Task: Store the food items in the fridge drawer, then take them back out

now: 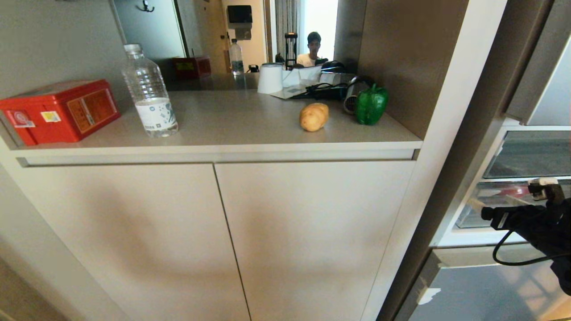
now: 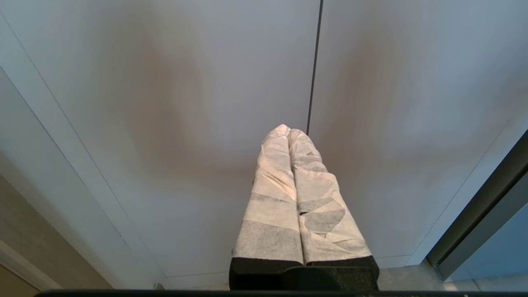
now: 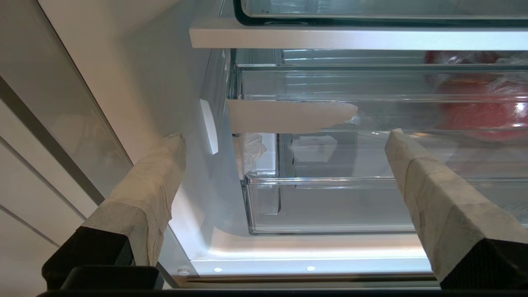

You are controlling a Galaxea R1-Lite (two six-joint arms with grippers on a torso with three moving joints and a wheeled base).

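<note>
Taped fingers (image 3: 433,194) of the right gripper (image 3: 284,142) fill the near view, spread wide apart and empty, aimed at the clear fridge drawer (image 3: 330,202) inside the open fridge. That drawer looks pushed in, its whitish front rim just ahead of the fingertips, so my read is that opening it comes first. Well away from the drawer, up on the counter (image 1: 250,129), the 2 food items sit untouched: the potato (image 1: 313,117) and, just beside it on the side nearer the drawer, the green bell pepper (image 1: 371,104). Risks from here: 1 finger sits close to the fridge's inner side wall, so a slightly off approach could jam it there; clear plastic is hard to judge, and the fingers could slip off the rim or catch the shelf above the drawer. Far from the drawer, the left gripper (image 2: 288,131) hangs pressed together, parked before the cabinet doors (image 2: 165,123).
</note>
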